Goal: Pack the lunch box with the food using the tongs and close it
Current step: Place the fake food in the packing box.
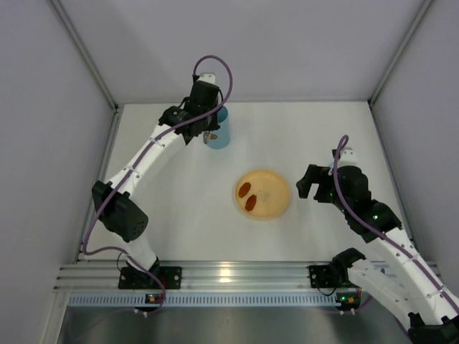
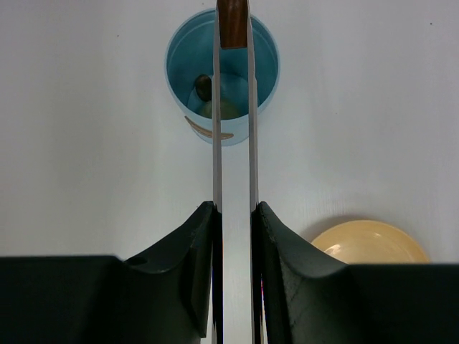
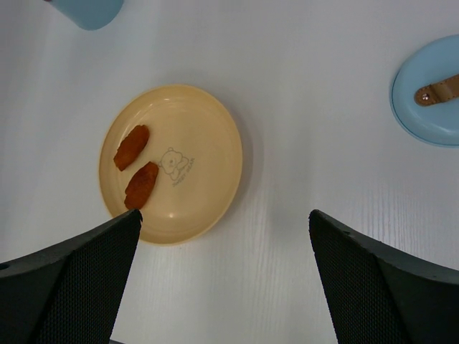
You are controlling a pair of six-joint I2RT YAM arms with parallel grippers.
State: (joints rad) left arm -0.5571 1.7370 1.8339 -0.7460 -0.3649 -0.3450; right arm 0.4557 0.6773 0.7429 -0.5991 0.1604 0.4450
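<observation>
My left gripper [image 2: 234,208] is shut on the silvery tongs [image 2: 216,129], whose two arms reach out over the light blue lunch box [image 2: 176,79]. A dark brown square chunk [image 2: 232,21] is pinched between the tong tips above the far rim of the box. A dark piece [image 2: 204,86] and a cream piece [image 2: 226,109] lie inside the box. In the top view the left gripper [image 1: 203,118] sits by the lunch box [image 1: 219,136] at the back. Two reddish-brown ovals [image 3: 132,147] [image 3: 141,185] lie on the plate [image 3: 201,143]. My right gripper [image 3: 224,215] is open and holds nothing, just right of the plate.
The yellow-orange plate [image 1: 276,188] sits mid-table between the arms. A light blue round lid [image 3: 430,100] with a brown mark lies on the table to the right in the right wrist view. Grey walls close in the table at the back and on both sides.
</observation>
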